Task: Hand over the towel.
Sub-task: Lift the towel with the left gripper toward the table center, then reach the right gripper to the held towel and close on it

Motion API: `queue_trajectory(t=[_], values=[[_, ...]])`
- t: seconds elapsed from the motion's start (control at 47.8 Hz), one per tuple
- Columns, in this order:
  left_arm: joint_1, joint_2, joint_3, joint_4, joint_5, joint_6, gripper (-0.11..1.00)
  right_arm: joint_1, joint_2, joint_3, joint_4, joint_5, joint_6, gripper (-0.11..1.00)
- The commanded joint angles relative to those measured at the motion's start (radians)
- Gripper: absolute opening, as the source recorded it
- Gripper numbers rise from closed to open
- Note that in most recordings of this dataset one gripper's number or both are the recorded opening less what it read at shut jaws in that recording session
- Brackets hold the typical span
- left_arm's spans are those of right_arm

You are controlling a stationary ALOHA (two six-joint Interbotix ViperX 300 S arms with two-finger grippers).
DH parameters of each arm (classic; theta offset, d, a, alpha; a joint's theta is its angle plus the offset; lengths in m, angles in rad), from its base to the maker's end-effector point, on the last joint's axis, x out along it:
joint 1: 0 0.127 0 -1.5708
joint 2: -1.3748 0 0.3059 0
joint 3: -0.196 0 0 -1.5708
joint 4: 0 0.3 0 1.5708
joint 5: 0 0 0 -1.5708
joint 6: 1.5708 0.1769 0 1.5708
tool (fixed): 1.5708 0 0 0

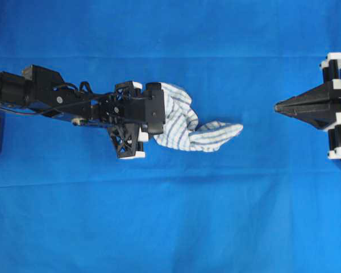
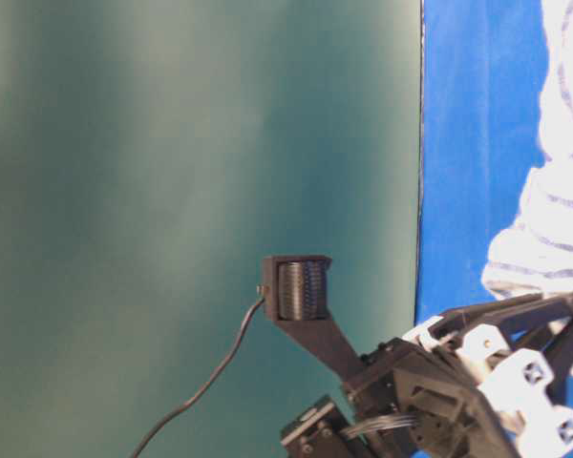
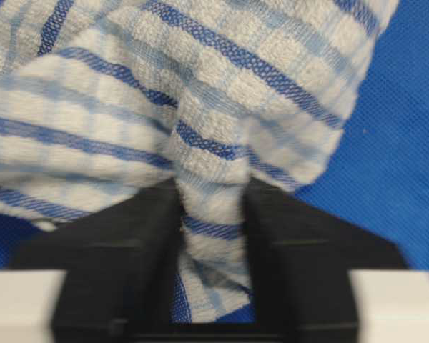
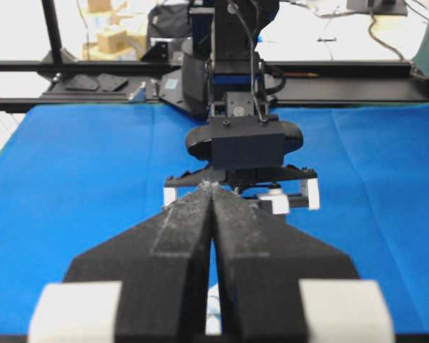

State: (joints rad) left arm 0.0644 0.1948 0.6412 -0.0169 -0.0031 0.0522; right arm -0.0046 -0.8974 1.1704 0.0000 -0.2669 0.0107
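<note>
The towel (image 1: pixel 188 123), white with thin blue and grey stripes, lies bunched on the blue sheet just left of centre, with a tail trailing right. My left gripper (image 3: pixel 213 209) is shut on a pinched fold of the towel (image 3: pixel 200 86), cloth filling the gap between the black fingers (image 3: pixel 129 250). From overhead, the left gripper (image 1: pixel 161 116) sits at the towel's left end under its camera block. My right gripper (image 1: pixel 277 106) is shut and empty at the right edge, pointing left, a clear gap from the towel's tail. In the right wrist view, the right gripper (image 4: pixel 211 187) faces the left arm (image 4: pixel 244 146).
The large blue sheet (image 1: pixel 170 216) covers the whole table. A green backdrop (image 2: pixel 191 191) fills the table-level view, with part of the towel (image 2: pixel 554 210) at its right. Black frame rails (image 4: pixel 93 66) run behind the far table edge.
</note>
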Motion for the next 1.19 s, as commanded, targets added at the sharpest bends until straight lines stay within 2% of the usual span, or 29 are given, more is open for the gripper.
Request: queue_trajectory(t=[0.0, 0.042, 0.397, 0.669, 0.899, 1.171], values=[[0.012, -0.058, -0.009, -0.002, 0.005, -0.003, 0.12, 0.0, 0.005, -0.02, 0.002, -0.012, 0.002, 0.0], [0.017, -0.08, -0.008, -0.002, 0.006, -0.003, 0.09, 0.0, 0.005, -0.02, 0.002, -0.009, 0.002, 0.0], [0.009, -0.35, -0.012, -0.002, -0.003, -0.003, 0.09, 0.0, 0.005, -0.021, 0.002, -0.009, 0.002, 0.0], [-0.037, -0.541, -0.005, -0.002, -0.086, -0.002, 0.09, 0.0, 0.005, -0.02, 0.002, -0.014, 0.0, 0.0], [-0.043, -0.586, 0.028, -0.002, -0.189, -0.003, 0.09, 0.0, 0.012, -0.018, 0.0, -0.034, -0.002, 0.0], [-0.044, -0.581, 0.023, -0.002, -0.19, -0.003, 0.09, 0.0, 0.032, -0.017, 0.009, -0.057, 0.005, 0.0]])
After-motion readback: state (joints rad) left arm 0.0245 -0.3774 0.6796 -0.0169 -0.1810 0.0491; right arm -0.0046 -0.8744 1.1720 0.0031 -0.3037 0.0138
